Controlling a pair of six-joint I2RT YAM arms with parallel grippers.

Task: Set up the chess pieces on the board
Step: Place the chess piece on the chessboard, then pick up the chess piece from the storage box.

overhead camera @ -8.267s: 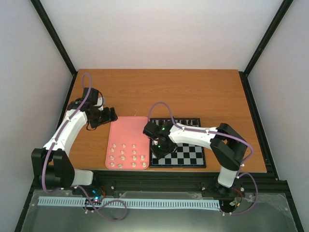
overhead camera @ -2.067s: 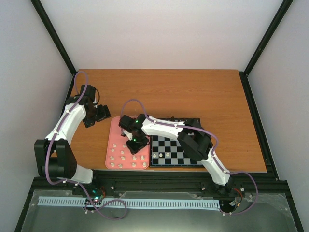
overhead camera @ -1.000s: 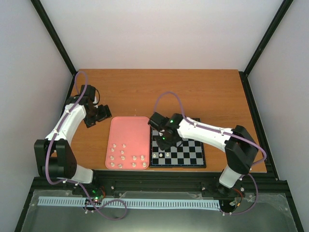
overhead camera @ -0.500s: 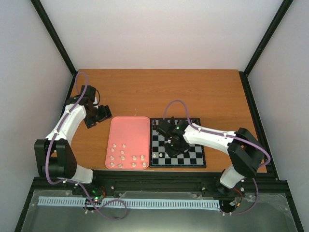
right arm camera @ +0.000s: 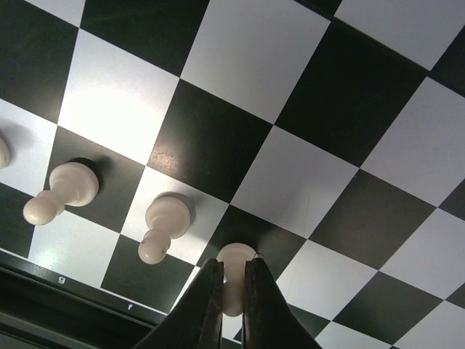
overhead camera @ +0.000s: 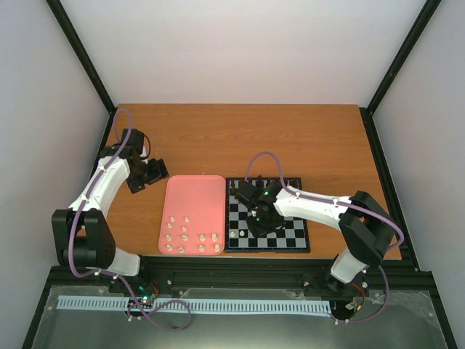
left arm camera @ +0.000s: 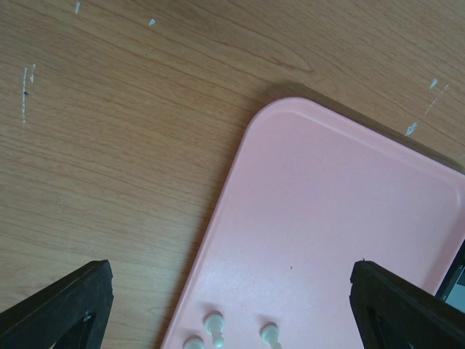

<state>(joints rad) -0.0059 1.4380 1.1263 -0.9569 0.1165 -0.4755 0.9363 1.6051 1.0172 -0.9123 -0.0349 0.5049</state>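
Note:
The board (overhead camera: 269, 249) lies right of the pink tray. My right gripper (overhead camera: 259, 221) is low over the board's near left part. In the right wrist view it (right arm camera: 234, 270) is shut on a cream-white pawn (right arm camera: 235, 262) that stands over a black square. Three more cream pawns (right arm camera: 165, 224) (right arm camera: 62, 190) stand on the squares to its left. Several cream pieces (overhead camera: 192, 236) remain on the tray's near half, and three show in the left wrist view (left arm camera: 213, 322). My left gripper (overhead camera: 149, 174) is open and empty, above the table by the tray's far left corner.
The pink tray (overhead camera: 192, 193) sits left of the board, with its far half bare (left arm camera: 341, 218). Dark pieces (overhead camera: 265, 182) line the board's far edge. Black frame posts stand at the table's corners, and a black rail runs along the near edge.
My right gripper carried a pawn from the tray side to the right across the board's left part and lowered it near the front row. The left arm has barely moved.

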